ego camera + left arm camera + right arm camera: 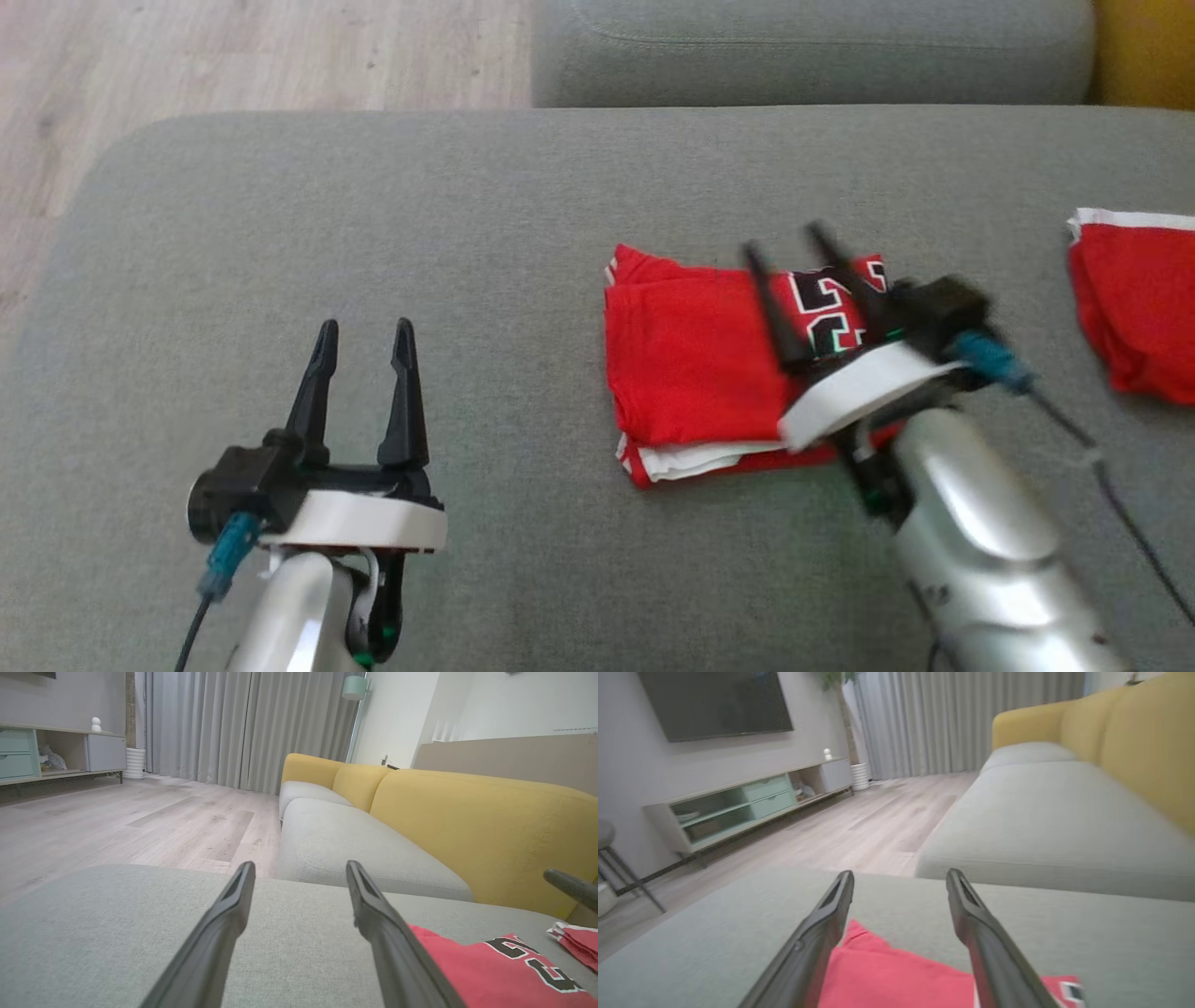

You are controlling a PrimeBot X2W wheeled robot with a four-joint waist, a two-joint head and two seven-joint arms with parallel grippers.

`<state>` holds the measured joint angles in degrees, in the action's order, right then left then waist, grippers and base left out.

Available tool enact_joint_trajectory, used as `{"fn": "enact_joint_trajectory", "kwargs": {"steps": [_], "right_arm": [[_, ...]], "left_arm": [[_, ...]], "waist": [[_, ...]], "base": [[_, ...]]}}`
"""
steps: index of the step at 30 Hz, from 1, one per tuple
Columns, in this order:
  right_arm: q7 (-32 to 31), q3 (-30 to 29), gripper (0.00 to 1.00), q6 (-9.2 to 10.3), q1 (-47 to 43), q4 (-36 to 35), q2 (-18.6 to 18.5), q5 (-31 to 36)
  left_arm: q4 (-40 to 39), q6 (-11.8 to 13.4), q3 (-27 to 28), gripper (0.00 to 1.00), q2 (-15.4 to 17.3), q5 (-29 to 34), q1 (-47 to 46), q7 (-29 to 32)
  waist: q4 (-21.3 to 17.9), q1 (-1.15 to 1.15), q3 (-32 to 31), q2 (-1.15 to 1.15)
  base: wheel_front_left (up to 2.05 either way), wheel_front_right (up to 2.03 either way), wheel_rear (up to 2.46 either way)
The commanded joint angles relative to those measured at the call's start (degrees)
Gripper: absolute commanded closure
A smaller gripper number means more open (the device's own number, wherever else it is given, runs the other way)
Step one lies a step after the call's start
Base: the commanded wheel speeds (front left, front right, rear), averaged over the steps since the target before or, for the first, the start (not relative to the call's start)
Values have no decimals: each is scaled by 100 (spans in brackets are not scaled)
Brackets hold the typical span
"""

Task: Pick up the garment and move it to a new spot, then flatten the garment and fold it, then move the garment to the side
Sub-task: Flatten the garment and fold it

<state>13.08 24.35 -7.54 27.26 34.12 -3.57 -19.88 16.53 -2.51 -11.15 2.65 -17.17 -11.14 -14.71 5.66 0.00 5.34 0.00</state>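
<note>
Folded garment (686,364) lies flat on sofa (373,187), beneath my right gripper (782,237), whose jaws are spread and empty. Near-square, long axis unclear. Number print up, far-right corner. Left gripper (365,326) agape, well left.

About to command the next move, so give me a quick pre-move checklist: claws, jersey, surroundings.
1. Right claw open, holding nothing: ok.
2. Left claw open, over bare grey cushion: ok.
3. Red jersey folded, lying on the cushion: ok.
4. Jersey apart from the second red garment: ok.
5. Right claw lifted clear of the jersey: cannot tell.
</note>
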Motion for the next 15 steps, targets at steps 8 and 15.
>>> {"fn": "enact_joint_trajectory", "kwargs": {"steps": [8, 15], "right_arm": [[185, -2002, 0, 5, -581, -756, 23, 1630], [190, -2581, 0, 5, -1483, -1505, 61, 1870]], "left_arm": [[-428, 95, 207, 0, 22, -61, -37, -29], [-451, 149, 285, 0, 22, -74, 97, -29]], "waist": [[-298, 0, 6, 0], [-481, 0, 35, 0]], "base": [[0, 0, 0], [0, 0, 0]]}}
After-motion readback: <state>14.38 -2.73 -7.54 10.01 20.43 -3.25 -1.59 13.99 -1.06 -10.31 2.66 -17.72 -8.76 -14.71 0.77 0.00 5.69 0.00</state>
